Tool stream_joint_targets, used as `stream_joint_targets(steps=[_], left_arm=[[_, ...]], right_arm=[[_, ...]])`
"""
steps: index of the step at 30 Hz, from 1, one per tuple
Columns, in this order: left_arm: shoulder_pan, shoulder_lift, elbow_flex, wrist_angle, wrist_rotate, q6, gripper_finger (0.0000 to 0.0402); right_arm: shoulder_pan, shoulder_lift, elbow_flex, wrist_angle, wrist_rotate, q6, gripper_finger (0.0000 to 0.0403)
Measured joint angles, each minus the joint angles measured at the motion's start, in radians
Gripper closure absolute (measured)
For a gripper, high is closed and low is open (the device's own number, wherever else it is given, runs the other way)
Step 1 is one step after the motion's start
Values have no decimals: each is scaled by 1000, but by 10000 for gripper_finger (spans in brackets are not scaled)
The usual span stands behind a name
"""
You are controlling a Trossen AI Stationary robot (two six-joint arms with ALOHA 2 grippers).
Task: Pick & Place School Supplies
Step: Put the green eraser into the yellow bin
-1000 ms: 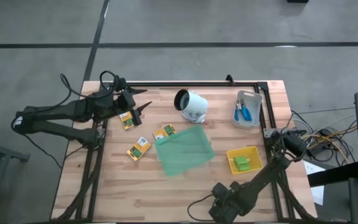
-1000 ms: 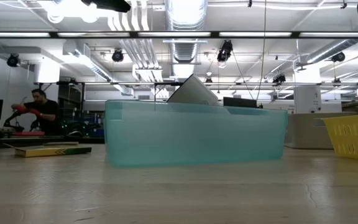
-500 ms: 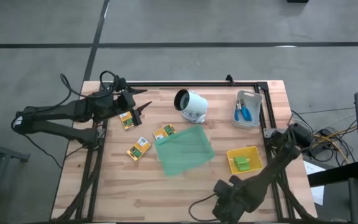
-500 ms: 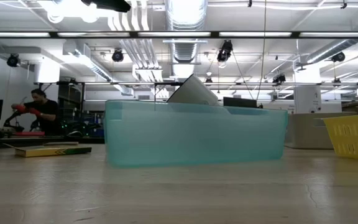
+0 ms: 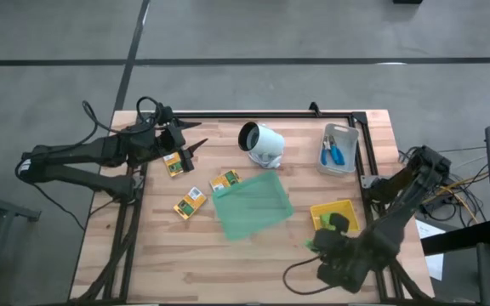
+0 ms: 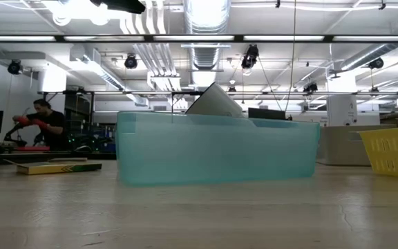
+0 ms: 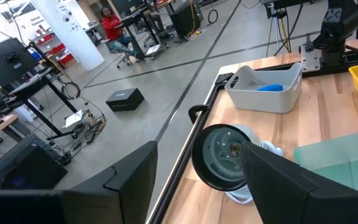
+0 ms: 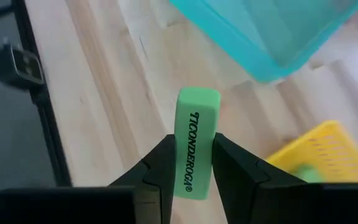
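My right gripper (image 5: 316, 244) hovers over the table's near right part, beside the shallow yellow tray (image 5: 344, 208), and is shut on a light-green block (image 8: 194, 149) printed TICONDEROGA. More green blocks (image 5: 332, 223) lie in that tray. My left gripper (image 5: 198, 146) waits open at the far left, over a yellow-and-green packet (image 5: 174, 164). Two more packets (image 5: 190, 204) (image 5: 225, 180) lie flat left of the translucent green tray (image 5: 252, 204). Blue-handled tools (image 5: 334, 153) lie in a clear bin (image 5: 351, 144). My right gripper pinches the green block between its two fingers (image 8: 160, 165), on the long sides of its near half (image 8: 190, 177). The fingers lie along the block, and its free end (image 8: 197, 99) sticks out past the fingertips. It is lifted clear above the wood.
A white round lamp stands at the table's far middle, ahead of my left gripper (image 7: 197, 149). In the low view the green tray (image 6: 216, 149) fills the middle and the yellow tray (image 6: 396, 149) the right. A person sits far off in the room.
My right arm has swung from the table's near edge toward the far right, bringing its gripper with the green block up beside the yellow tray. Nothing else has moved.
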Motion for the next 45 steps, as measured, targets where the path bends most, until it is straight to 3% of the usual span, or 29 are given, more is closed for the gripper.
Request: stream_joint_targets(steps=[5, 13, 24, 32, 37, 45], left_arm=[[0, 0, 0, 0, 0, 0, 165], [0, 0, 0, 0, 0, 0, 165], [0, 0, 0, 0, 0, 0, 165], [0, 0, 0, 0, 0, 0, 165], [0, 0, 0, 0, 0, 0, 165], [0, 0, 0, 0, 0, 0, 165]], right_arm=[[42, -88, -36, -74, 36, -73, 312], [171, -218, -173, -109, 201, -164, 312], [369, -407, -470, -86, 305, 203, 312], [375, -424, -640, -59, 299, 477, 312], [375, -419, -695, -39, 294, 565, 312], [360, -419, -762, 31, 182, 612, 312]])
